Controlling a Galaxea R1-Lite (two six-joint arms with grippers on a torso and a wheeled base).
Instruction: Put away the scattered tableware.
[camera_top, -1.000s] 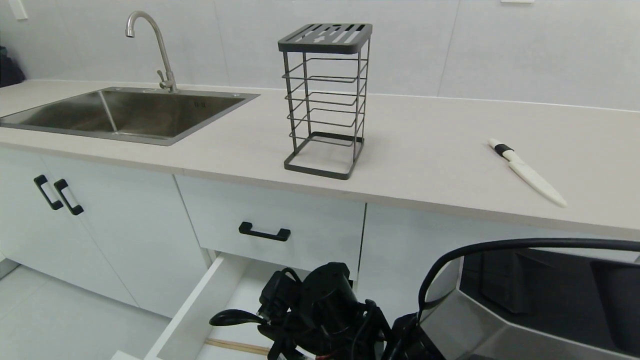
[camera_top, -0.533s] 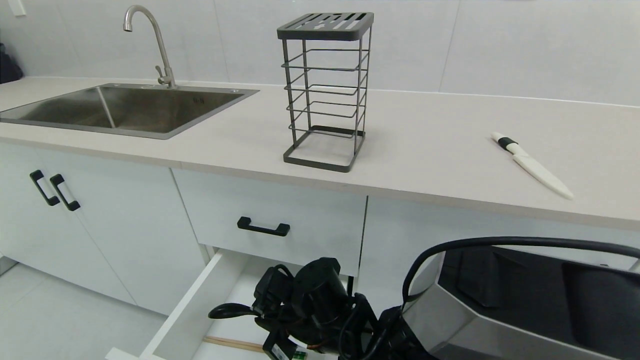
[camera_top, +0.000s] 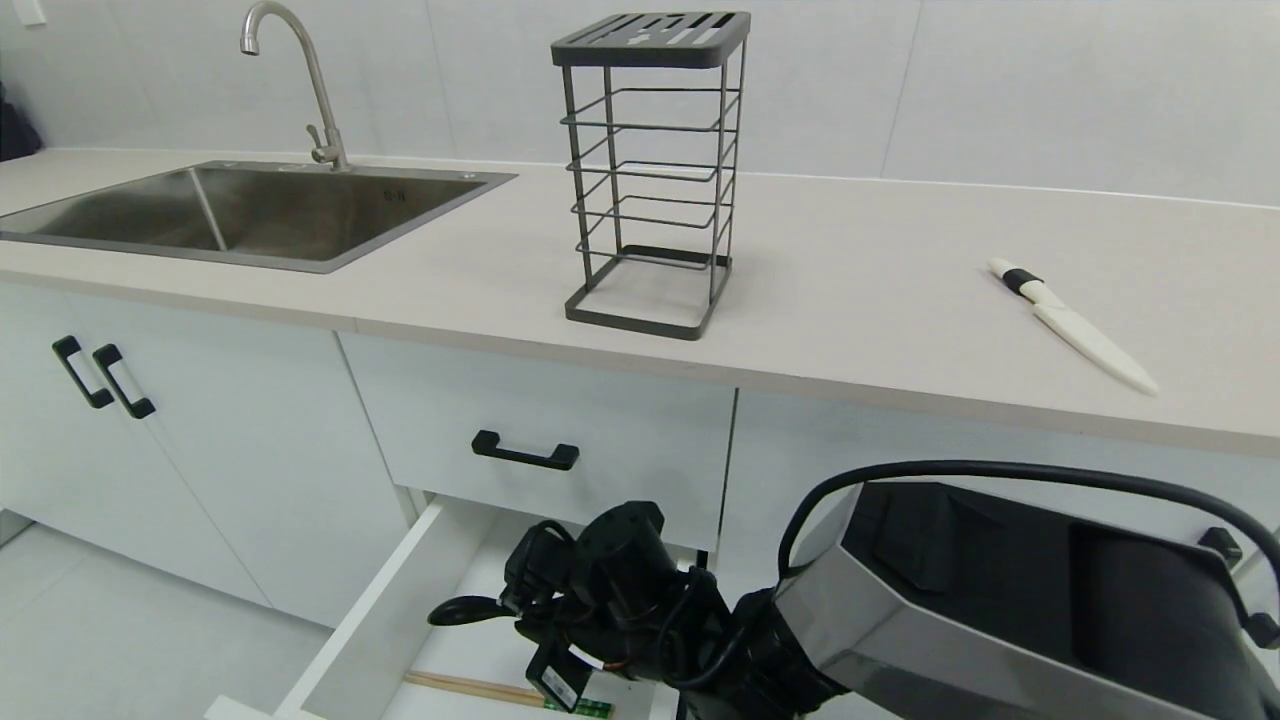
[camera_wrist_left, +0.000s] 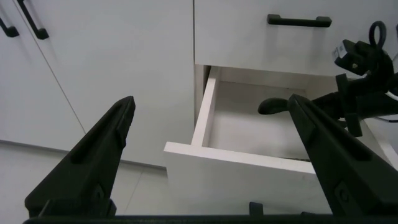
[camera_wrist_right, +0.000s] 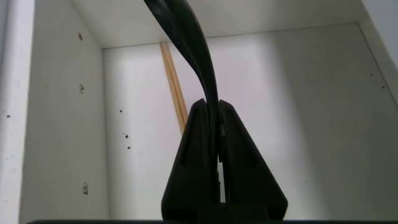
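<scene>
A black spoon (camera_top: 462, 609) hangs over the open lower drawer (camera_top: 370, 620), with my right gripper (camera_top: 522, 600) shut on its handle. In the right wrist view the spoon handle (camera_wrist_right: 186, 43) runs out from between the closed fingers (camera_wrist_right: 233, 143), above the white drawer floor (camera_wrist_right: 292, 124), where wooden chopsticks (camera_wrist_right: 174, 87) lie. My left gripper (camera_wrist_left: 211, 102) is open and holds nothing; it stands in front of the drawer (camera_wrist_left: 236, 162), facing the spoon (camera_wrist_left: 277, 106) and the right gripper (camera_wrist_left: 354, 93). A white knife (camera_top: 1075, 326) with a black band lies on the counter at the right.
A dark wire rack (camera_top: 650, 175) stands mid-counter, and a steel sink (camera_top: 240, 215) with a tap sits at the left. Above the open drawer is a closed drawer with a black handle (camera_top: 525, 451). Cabinet doors (camera_top: 150, 440) are at the left. Chopsticks (camera_top: 480, 688) lie in the drawer.
The head camera has shifted, so the counter and rack sit a little higher in the picture. My right gripper still holds the spoon over the drawer, slightly lower than before.
</scene>
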